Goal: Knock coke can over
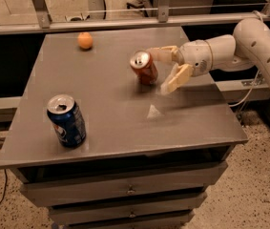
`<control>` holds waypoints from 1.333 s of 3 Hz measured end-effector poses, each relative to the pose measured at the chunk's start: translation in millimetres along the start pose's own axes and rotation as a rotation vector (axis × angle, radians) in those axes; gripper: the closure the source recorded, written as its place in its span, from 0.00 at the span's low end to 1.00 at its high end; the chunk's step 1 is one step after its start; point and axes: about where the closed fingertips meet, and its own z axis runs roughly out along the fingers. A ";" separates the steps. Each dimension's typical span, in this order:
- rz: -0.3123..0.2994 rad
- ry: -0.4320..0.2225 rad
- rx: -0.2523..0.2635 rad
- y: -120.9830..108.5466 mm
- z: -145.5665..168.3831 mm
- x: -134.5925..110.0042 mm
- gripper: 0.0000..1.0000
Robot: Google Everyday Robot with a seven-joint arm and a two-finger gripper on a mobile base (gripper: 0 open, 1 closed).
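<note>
Coke can [144, 68] sits on the bench [196, 123], roughly mid-depth and right of centre. It is not upright. Its long axis is tipped off vertical, with the silver top leaning to picture left and toward the camera, and the base is on or near the bench surface. I can't tell if the base edge has lifted.

End effector [159, 70] is just beside the coke can on its picture-right side, reaching in from the white arm [249, 42], the rig's only one. Fingers are spread apart with nothing clamped between them. The upper finger [165, 53] runs along at can-top height and looks to be touching or nearly touching the rim. The lower finger [177, 78] angles down toward the bench just right of the can body.

Key relation: the can lies picture left of the end effector and is already leaning away from it. A further sideways push to the left at top height should take it over, while a push low on the body would more likely slide it. Judged from the lean, the can is mid-tip and the task is not yet done, since it is not lying flat.

Risk: once down, the can may roll, with open bench to its left.

Other items:
- Dark blue can [67, 120] is upright, well apart from the coke can, to its left and nearer the camera.
- Orange ball [85, 40] is left of and behind the coke can, also well apart.

Neither is in the push path close by.
</note>
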 end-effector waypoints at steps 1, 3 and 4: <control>-0.033 -0.060 -0.066 25.8 7.4 -33.8 0.00; -0.073 -0.083 -0.085 45.8 5.5 -58.1 0.00; -0.077 -0.050 -0.047 42.7 -7.0 -54.1 0.00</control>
